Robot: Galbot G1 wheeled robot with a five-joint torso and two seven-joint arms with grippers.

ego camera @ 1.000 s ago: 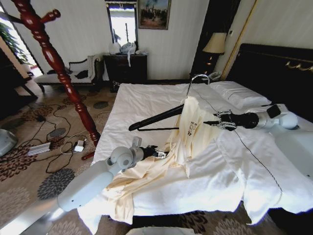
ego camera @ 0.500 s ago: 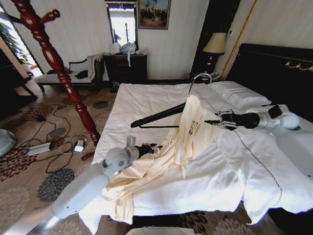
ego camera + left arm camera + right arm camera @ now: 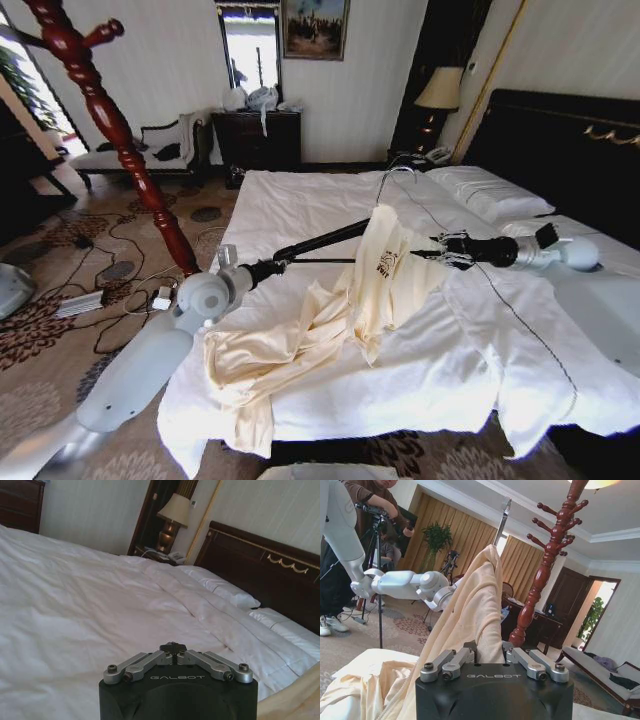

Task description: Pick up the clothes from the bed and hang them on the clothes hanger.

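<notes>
The cream-yellow clothes [image 3: 385,262] hang over the right half of the black clothes hanger [image 3: 318,240]. The rest of the garment trails down across the bed [image 3: 300,200] to its near left corner. The hanger is tilted, and its silver hook [image 3: 393,176] points up. My right gripper [image 3: 438,250] is shut on the clothes [image 3: 470,610] at the hanger's right shoulder. My left gripper [image 3: 266,267] hovers just off the hanger's bare left tip. In the left wrist view the left gripper [image 3: 173,649] is shut with nothing between its fingers, facing the white duvet [image 3: 75,605].
A red-brown wooden coat stand [image 3: 110,120] rises from the carpet left of the bed, with cables and a power strip [image 3: 85,300] at its foot. Pillows [image 3: 490,190] and a dark headboard [image 3: 560,130] lie at the right. A lamp [image 3: 438,90] stands behind.
My left gripper has lifted off the garment on the bed and moved up and left to the hanger's bare end. The hanger's left end has risen slightly. The right gripper has barely moved.
</notes>
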